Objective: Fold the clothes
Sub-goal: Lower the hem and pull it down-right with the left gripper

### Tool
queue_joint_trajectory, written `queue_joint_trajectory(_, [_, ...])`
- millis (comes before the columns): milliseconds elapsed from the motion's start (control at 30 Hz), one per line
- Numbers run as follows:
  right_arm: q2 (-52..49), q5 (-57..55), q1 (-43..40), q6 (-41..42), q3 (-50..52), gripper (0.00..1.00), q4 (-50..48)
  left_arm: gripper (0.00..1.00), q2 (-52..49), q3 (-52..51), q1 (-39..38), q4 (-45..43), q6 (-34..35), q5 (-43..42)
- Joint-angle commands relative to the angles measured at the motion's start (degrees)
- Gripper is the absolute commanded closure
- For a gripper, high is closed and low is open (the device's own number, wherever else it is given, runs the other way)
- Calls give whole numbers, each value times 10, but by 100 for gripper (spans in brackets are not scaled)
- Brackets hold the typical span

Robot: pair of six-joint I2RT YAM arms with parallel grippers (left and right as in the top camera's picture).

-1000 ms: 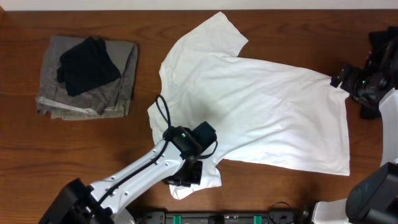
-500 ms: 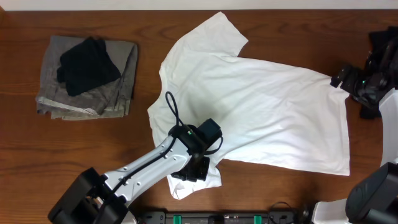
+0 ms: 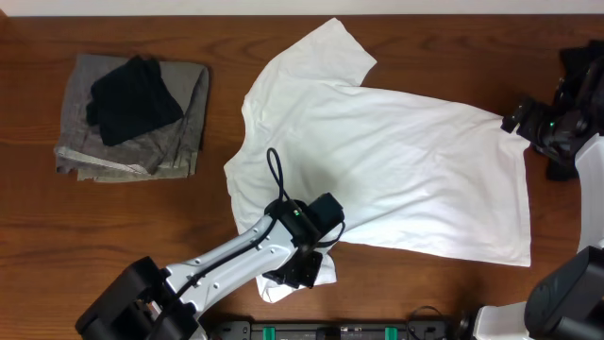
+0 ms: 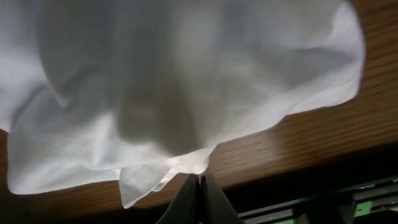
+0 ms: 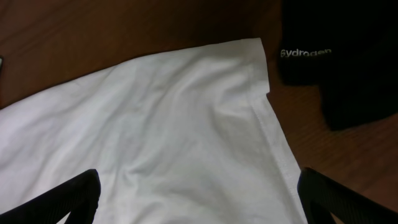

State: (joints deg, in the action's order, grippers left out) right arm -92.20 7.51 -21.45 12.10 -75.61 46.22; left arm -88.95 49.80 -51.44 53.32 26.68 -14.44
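Overhead, the white T-shirt [image 3: 396,161] lies spread across the desk [image 3: 142,217], well apart from a grey and black pile [image 3: 132,113]. The left hand [image 3: 294,274] is at the near sleeve and the right hand [image 3: 540,125] is beside the hem corner. In the left wrist view, its fingers [image 4: 211,208] are shut but empty, just by the bunched sleeve edge. In the right wrist view, fingers [image 5: 65,199] are spread wide and hold nothing, near a black garment [image 5: 336,68]. The first fold seems about to begin, and the next move likely calls for opening the left hand and grasping the sleeve.
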Motion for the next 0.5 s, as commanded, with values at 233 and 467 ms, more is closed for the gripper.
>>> queue_joint_trajectory(233, [0, 0, 4, -4, -7, 1, 0, 65, -7, -31, -1, -3, -16, 37])
queue_joint_trajectory(467, [0, 0, 4, -4, -7, 1, 0, 63, -7, -35, -1, -6, -16, 51])
